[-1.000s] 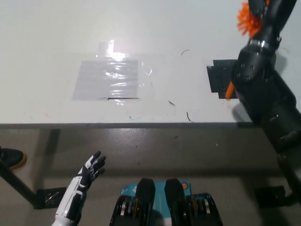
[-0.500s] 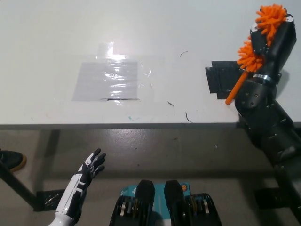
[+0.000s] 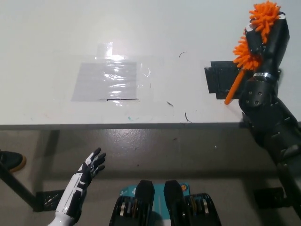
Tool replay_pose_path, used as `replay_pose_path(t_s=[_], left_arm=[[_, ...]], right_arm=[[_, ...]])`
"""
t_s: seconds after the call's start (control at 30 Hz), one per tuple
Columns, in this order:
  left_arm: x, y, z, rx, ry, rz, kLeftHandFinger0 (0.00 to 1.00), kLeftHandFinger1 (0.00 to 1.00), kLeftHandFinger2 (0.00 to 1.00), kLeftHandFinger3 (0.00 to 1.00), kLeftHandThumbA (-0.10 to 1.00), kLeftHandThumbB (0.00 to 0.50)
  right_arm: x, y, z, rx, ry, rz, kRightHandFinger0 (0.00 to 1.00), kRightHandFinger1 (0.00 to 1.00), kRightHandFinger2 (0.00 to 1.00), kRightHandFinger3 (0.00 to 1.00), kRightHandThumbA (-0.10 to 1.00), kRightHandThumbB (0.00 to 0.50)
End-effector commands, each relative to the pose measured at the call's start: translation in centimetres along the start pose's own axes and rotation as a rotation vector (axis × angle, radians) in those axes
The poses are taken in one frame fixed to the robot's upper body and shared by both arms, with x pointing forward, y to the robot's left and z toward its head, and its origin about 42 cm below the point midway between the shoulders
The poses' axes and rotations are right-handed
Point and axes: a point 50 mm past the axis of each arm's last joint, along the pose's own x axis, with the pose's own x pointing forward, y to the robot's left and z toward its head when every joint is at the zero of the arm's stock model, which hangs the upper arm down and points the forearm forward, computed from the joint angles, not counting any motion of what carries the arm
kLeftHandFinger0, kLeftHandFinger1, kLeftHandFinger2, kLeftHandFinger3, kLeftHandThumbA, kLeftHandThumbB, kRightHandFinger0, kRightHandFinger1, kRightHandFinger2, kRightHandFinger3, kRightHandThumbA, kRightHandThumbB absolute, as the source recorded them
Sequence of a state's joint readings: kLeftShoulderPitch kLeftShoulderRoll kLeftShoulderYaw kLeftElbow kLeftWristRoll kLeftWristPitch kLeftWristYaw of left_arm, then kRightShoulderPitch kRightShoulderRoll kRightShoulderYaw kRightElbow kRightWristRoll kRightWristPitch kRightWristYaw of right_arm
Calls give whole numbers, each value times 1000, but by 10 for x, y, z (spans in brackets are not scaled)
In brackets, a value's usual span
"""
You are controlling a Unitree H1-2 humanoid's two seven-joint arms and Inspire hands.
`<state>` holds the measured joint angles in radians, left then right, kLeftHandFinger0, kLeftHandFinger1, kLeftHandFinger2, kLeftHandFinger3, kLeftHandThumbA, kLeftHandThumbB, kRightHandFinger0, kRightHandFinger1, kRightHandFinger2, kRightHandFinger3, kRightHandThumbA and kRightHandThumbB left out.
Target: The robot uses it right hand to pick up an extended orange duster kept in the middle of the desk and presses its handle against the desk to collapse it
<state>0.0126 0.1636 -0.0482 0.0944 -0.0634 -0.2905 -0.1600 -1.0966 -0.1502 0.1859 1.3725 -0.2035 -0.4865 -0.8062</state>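
Note:
The orange duster (image 3: 245, 51) is at the desk's far right, its fluffy head showing above and below my black right hand (image 3: 267, 38), which is shut on it. Its thin orange handle (image 3: 233, 88) slants down and to the left. The handle's tip is at the front edge of a black patch (image 3: 217, 80) on the white desk (image 3: 56, 37). My right forearm rises from the bottom right and hides part of the duster. My white left hand (image 3: 90, 167) hangs below the desk's front edge at lower left, open with fingers spread.
A clear shiny tape patch (image 3: 107, 80) lies mid-desk. The desk's front edge (image 3: 117, 125) runs across the picture, with grey floor below it. A dark shoe (image 3: 10, 158) shows at far left on the floor.
The right forearm has drawn back from over the black patch and stands more upright, so the duster head and handle now show. The handle tip stays by the patch. The left hand is still.

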Motion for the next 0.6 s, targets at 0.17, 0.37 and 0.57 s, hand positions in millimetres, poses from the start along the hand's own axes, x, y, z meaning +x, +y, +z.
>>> replay_pose_path(t_s=[0.17, 0.37, 0.57], left_arm=[[4, 11, 14, 38, -45, -17, 1000, 1000, 1000, 1000, 1000, 174], [6, 10, 12, 39, -44, -18, 1000, 1000, 1000, 1000, 1000, 169], [5, 9, 12, 39, -38, -22, 1000, 1000, 1000, 1000, 1000, 161]], right_arm=[[-3, 21, 12, 25, 2, 168, 4, 282, 695, 655, -100, 106], [71, -9, 118, 27, -371, 48, 0, 163, 578, 603, -100, 148], [88, -17, 152, -85, -552, 69, 0, 131, 536, 545, -100, 158]])
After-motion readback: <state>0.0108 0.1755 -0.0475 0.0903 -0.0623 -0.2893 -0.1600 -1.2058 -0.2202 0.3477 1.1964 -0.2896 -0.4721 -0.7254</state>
